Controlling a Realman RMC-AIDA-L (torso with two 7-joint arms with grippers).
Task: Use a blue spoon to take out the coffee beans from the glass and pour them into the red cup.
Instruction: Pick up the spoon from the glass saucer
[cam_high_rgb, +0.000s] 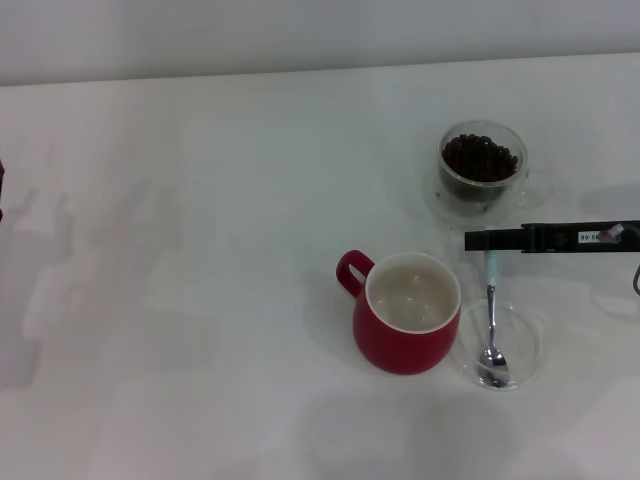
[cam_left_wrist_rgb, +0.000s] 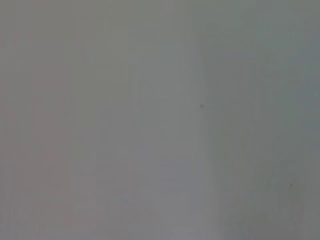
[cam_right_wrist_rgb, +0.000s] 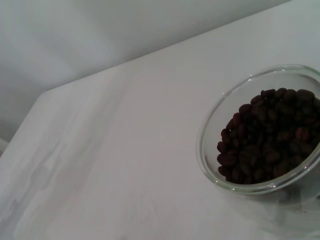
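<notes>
Head view, right edge of frame: right gripper (cam_high_rgb: 478, 240) reaching in as a dark bar, tip over the blue spoon (cam_high_rgb: 491, 325) handle's pale end — grip impossible to tell. Spoon bowl resting in a clear dish (cam_high_rgb: 527, 345) at lower right, just beside the red cup (cam_high_rgb: 407, 312). Glass (cam_high_rgb: 483, 166) of coffee beans (cam_high_rgb: 481, 157) at upper right. Best to pinch the handle high and lift straight — bowl kept level.

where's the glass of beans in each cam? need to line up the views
Head: glass at upper right, behind the red cup, full of beans.
Left wrist: not in it; only a blank grey surface.
Right wrist: glass at the right edge, partly cut off.
Shared landmark: the dark beans and the white table.
</notes>
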